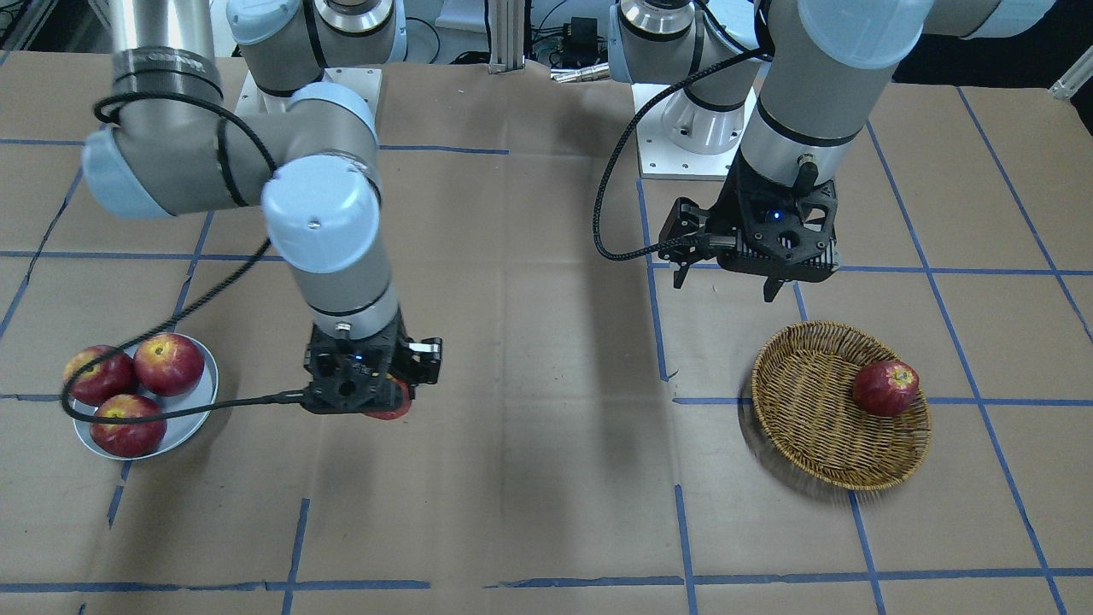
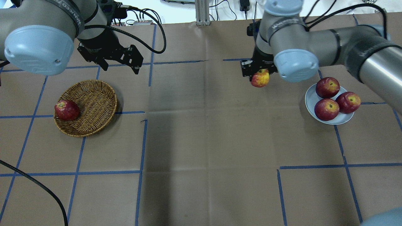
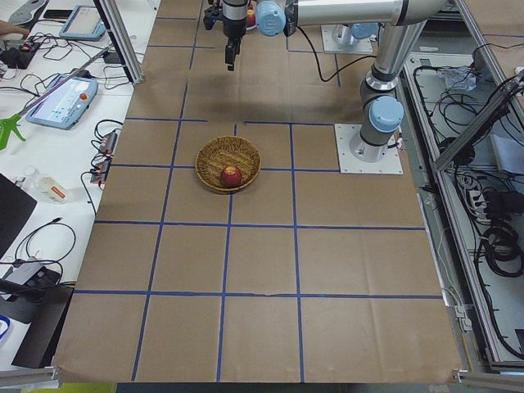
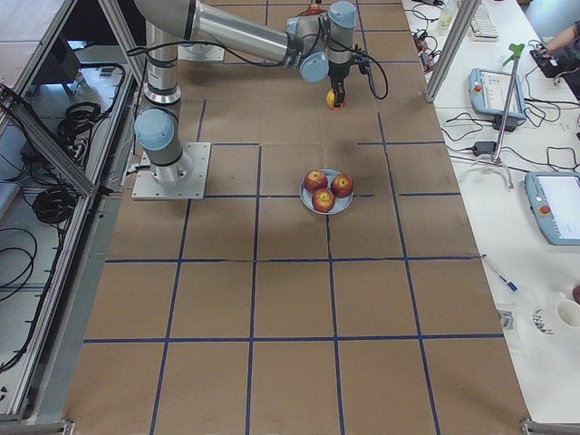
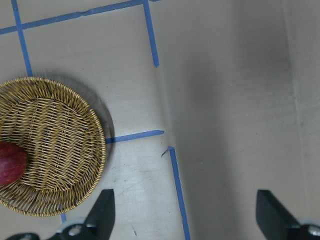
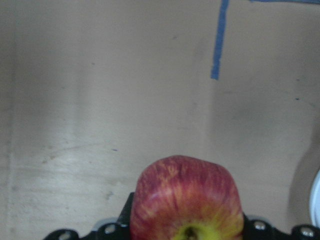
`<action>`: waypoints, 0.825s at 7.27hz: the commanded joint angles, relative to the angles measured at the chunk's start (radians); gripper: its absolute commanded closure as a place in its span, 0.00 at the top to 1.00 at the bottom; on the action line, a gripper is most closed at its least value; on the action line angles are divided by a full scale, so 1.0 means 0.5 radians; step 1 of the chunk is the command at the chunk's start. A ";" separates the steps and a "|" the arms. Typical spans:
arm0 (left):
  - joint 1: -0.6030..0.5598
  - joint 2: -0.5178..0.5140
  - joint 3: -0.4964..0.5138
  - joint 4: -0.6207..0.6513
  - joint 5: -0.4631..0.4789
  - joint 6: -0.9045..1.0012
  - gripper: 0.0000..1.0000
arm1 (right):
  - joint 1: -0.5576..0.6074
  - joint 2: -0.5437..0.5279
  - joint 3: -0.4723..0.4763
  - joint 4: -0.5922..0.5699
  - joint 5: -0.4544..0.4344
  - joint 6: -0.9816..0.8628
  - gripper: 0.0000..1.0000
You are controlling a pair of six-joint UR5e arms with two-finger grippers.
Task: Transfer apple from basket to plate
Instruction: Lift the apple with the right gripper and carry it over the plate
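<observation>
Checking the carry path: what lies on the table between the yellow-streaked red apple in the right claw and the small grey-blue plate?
Only bare brown paper separates the streaked red apple from the round grey-blue plate, per the overhead view.

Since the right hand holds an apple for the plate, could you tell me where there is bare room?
The plate is crowded: three red apples leave only a thin crescent toward the held apple. Bare table lies between them.

Even overhead light, soft shadows; the apple (image 6: 186,197) looks blurred.
</observation>
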 commanded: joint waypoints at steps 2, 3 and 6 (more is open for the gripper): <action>0.000 -0.028 -0.008 -0.008 0.010 0.004 0.99 | -0.550 -0.219 0.220 0.021 -0.004 -0.771 0.58; 0.000 -0.049 -0.008 -0.014 0.007 0.001 0.99 | -0.728 -0.223 0.257 0.018 0.002 -0.998 0.58; 0.000 -0.062 -0.011 -0.014 0.001 0.001 0.99 | -1.008 -0.174 0.273 -0.007 0.012 -1.292 0.58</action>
